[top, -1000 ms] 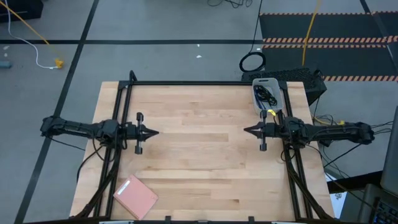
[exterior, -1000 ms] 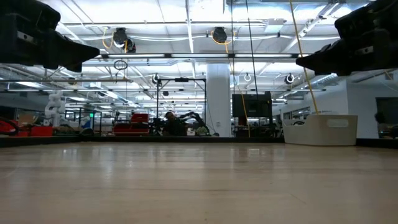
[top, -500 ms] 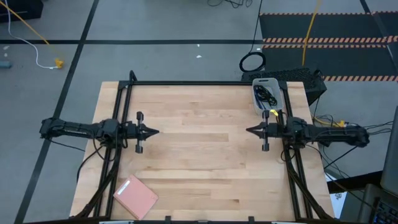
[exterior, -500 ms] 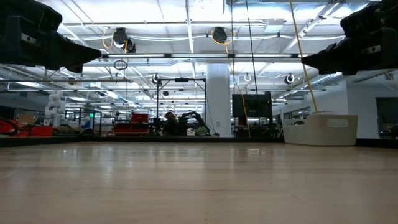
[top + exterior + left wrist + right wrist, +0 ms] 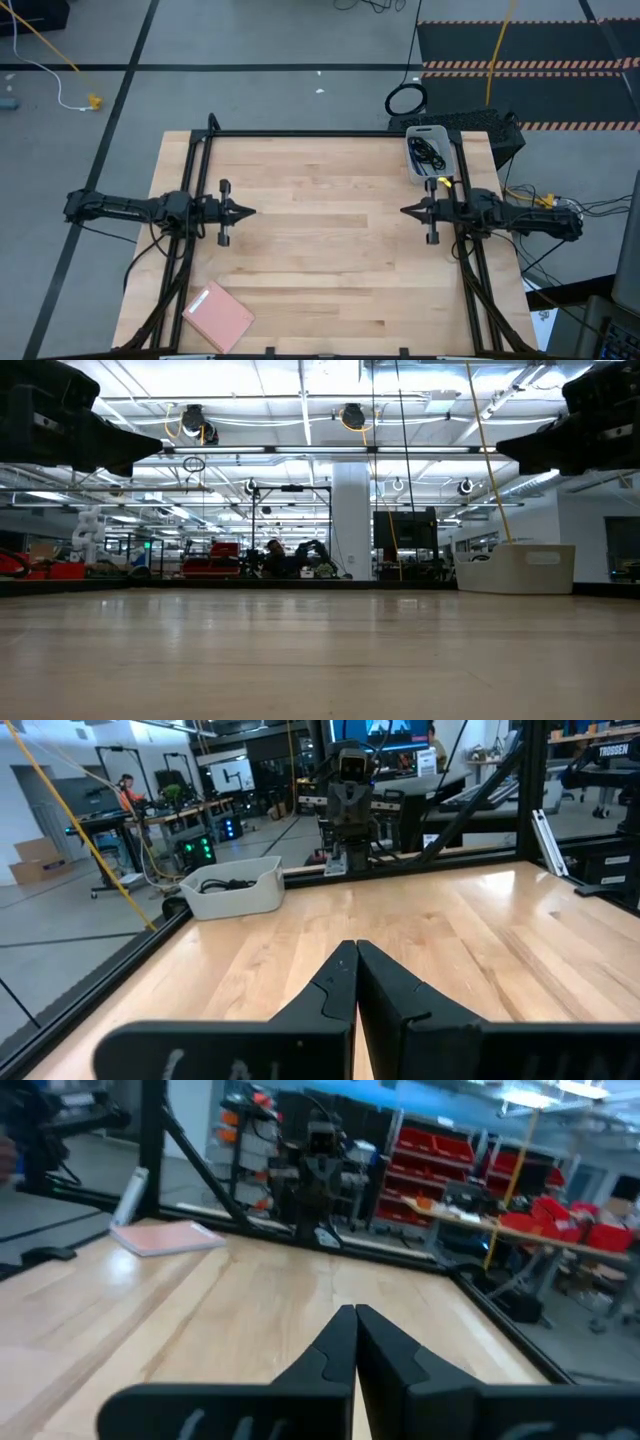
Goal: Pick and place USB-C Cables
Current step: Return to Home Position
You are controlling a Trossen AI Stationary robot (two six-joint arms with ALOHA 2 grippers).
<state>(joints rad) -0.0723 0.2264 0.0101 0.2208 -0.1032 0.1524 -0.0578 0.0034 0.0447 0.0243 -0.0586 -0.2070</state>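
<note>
Jaws closed left and right | USB-C Cables (image 5: 430,152) in white bin (image 5: 424,130)

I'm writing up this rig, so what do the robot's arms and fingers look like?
The left gripper and right gripper end dark, slim, jointed arms; each has a short crossbar and two black wedge-shaped fingers tapering to a point.
</note>
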